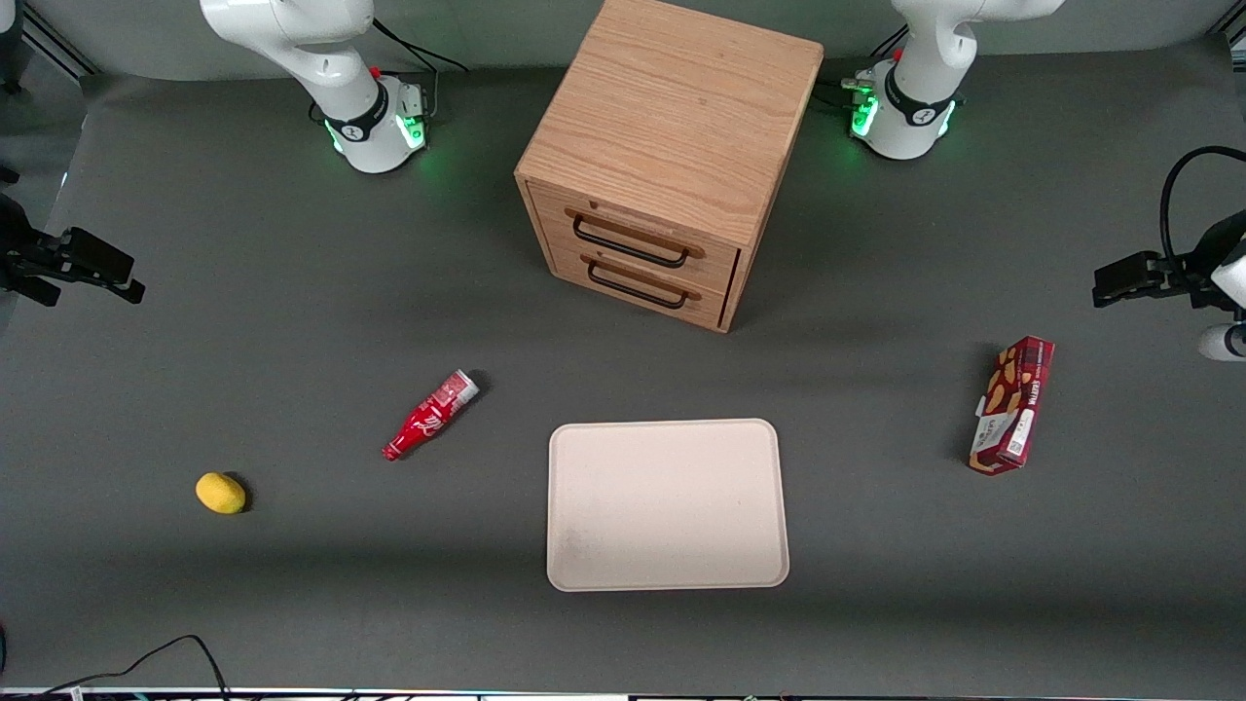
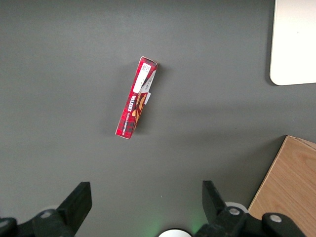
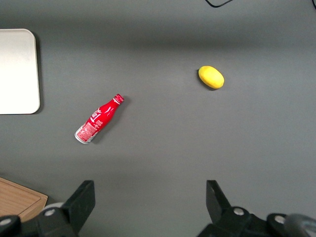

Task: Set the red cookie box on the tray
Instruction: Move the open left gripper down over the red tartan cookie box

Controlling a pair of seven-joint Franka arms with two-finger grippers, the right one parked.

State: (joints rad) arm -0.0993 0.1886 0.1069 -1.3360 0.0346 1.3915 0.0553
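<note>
The red cookie box (image 1: 1012, 404) (image 2: 137, 97) lies on a long narrow side on the dark table toward the working arm's end, well apart from the tray. The cream tray (image 1: 667, 503) (image 2: 296, 39) sits near the table's middle, in front of the drawer cabinet, with nothing on it. My left gripper (image 1: 1110, 282) (image 2: 145, 190) hangs above the table at the working arm's end, a little farther from the front camera than the box. Its fingers stand wide open with nothing between them. It does not touch the box.
A wooden two-drawer cabinet (image 1: 662, 146) (image 2: 291, 187) stands farther from the front camera than the tray. A red soda bottle (image 1: 430, 414) (image 3: 98, 118) and a yellow lemon (image 1: 220, 492) (image 3: 211, 77) lie toward the parked arm's end.
</note>
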